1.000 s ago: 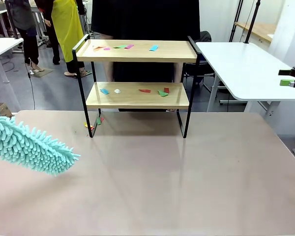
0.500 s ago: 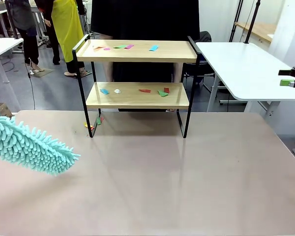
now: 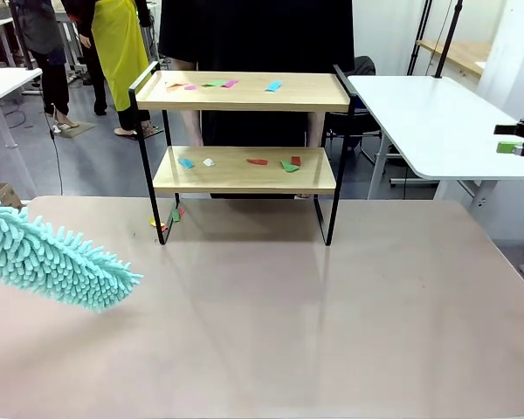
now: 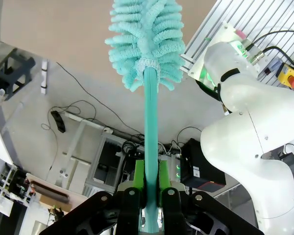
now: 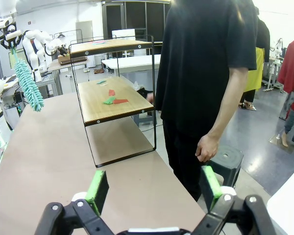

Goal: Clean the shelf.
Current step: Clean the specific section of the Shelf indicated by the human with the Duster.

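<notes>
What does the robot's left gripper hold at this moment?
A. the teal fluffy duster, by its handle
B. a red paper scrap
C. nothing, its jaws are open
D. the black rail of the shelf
A: in the left wrist view the left gripper is shut on the thin handle of the teal duster, with a green pad on each side of it.

In the front view the teal duster [image 3: 57, 257] runs off the left edge, and the right pincer [image 3: 507, 138] is clipped by the right edge. The coloured scraps [image 3: 258, 161] on the shelf [image 3: 236, 180] are too small to identify; the person [image 3: 253, 35] behind it is cut at the top.
</notes>
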`<action>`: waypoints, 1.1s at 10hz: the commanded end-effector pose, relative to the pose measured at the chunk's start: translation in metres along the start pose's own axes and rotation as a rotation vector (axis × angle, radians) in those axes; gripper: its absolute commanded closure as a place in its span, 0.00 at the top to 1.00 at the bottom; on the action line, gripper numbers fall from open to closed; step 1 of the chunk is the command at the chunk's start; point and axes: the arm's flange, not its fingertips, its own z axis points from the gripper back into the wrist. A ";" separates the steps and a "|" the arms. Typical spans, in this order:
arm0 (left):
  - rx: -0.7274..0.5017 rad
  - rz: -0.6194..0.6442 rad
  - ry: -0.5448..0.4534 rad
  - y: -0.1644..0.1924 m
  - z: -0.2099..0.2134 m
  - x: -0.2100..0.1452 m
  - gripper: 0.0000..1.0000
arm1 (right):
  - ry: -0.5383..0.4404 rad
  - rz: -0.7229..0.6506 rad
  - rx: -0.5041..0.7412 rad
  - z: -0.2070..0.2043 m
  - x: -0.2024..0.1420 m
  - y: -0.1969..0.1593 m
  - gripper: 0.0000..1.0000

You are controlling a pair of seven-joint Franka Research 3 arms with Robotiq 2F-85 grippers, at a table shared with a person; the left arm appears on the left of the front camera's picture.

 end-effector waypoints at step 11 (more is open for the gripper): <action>-0.007 0.012 -0.003 -0.002 0.000 -0.002 0.13 | -0.002 0.007 0.002 -0.002 0.004 0.001 1.00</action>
